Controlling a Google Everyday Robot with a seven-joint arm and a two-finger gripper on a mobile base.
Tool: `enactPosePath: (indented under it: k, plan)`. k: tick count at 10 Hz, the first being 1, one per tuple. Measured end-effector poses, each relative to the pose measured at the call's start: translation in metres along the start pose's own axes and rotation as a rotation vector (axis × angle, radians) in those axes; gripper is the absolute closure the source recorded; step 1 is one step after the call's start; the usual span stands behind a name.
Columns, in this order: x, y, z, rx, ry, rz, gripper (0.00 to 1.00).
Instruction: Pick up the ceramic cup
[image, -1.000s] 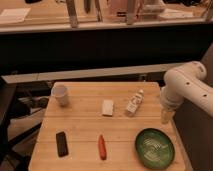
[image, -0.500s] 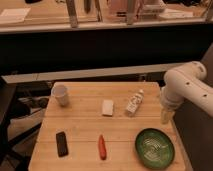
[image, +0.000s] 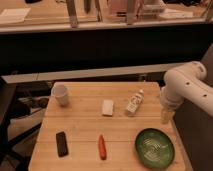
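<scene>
The ceramic cup (image: 60, 94) is small, plain and white. It stands upright near the far left corner of the wooden table (image: 85, 127). My gripper (image: 166, 116) hangs from the white arm at the table's right edge, far to the right of the cup, beyond the white bottle. It holds nothing that I can see.
A small white rectangular block (image: 107, 107) lies mid-table. A white labelled bottle (image: 133, 103) lies to its right. A green plate (image: 155, 147) sits at the front right. An orange-red stick-like object (image: 101, 147) and a black flat object (image: 61, 144) lie near the front.
</scene>
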Motion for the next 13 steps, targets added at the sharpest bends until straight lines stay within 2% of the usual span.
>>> enactPosePath:
  k: [4, 5, 8, 10, 13]
  plan:
    - [0.0, 0.0, 0.0, 0.001, 0.002, -0.001, 0.2]
    - [-0.006, -0.005, -0.003, 0.012, 0.016, -0.02, 0.2]
    - [-0.048, -0.027, -0.013, 0.046, 0.052, -0.086, 0.2]
    - [-0.064, -0.034, -0.018, 0.061, 0.077, -0.129, 0.2]
    - [-0.109, -0.052, -0.027, 0.099, 0.092, -0.205, 0.2]
